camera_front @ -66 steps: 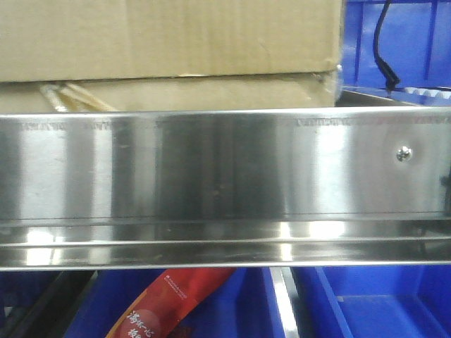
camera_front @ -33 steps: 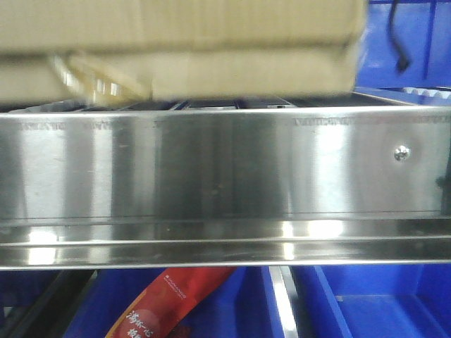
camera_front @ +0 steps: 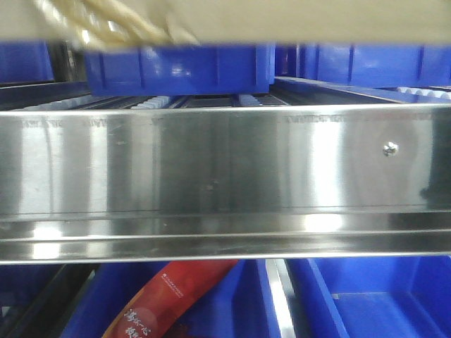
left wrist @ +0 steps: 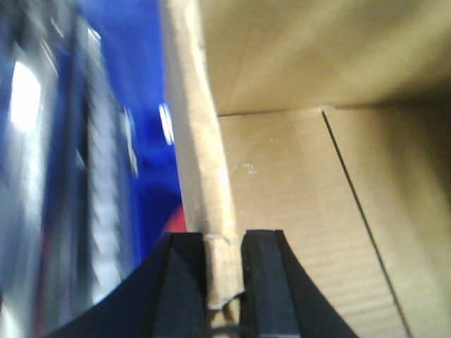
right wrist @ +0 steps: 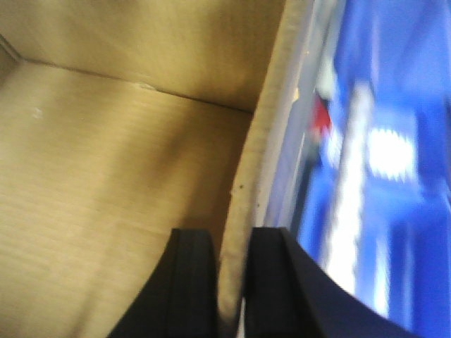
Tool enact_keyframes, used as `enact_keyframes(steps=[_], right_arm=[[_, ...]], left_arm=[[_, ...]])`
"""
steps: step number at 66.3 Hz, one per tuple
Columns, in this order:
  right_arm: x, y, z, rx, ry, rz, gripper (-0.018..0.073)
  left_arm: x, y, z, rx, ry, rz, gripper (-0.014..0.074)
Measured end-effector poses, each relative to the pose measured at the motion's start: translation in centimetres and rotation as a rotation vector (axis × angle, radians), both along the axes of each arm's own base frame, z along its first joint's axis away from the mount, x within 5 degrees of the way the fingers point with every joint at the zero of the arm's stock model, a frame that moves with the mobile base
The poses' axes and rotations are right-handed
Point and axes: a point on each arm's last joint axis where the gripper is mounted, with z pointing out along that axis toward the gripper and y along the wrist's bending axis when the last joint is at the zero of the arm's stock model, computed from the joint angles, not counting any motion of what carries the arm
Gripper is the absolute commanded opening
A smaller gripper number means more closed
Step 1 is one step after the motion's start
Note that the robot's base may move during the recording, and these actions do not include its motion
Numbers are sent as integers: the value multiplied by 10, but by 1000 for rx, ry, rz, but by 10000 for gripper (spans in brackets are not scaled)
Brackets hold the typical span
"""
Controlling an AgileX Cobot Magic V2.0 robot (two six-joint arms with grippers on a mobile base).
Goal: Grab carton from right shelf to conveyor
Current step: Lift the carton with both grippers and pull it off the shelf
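The brown carton (camera_front: 282,17) hangs at the very top of the front view, lifted off the steel shelf rail (camera_front: 225,176), with pale straps (camera_front: 106,24) on its left. In the left wrist view my left gripper (left wrist: 224,271) is shut on the carton's left wall edge (left wrist: 204,155), one black finger on each side. In the right wrist view my right gripper (right wrist: 231,274) is shut on the carton's right wall edge (right wrist: 264,141). Both wrist views look into the carton's open inside (right wrist: 106,176).
Blue bins (camera_front: 176,67) stand on the shelf behind the carton. More blue bins (camera_front: 373,296) sit below the rail, one holding a red packet (camera_front: 169,296). A screw (camera_front: 388,148) marks the rail's right side.
The carton has risen from the shelf up to the top edge of the front view, uncovering the blue bins behind it. The view has shifted slightly.
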Motion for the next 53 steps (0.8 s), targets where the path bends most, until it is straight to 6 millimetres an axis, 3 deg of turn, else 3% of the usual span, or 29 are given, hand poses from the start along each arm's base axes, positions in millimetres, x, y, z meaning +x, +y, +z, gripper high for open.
enact_keyframes(steps=[14, 53], right_arm=[[-17, -8, -6, -7, 31, 5, -70], [-15, -6, -6, 12, 13, 11, -70]], left_arm=[[-27, -12, -16, 21, 26, -15, -13], [-30, -12, -15, 19, 11, 5, -13]])
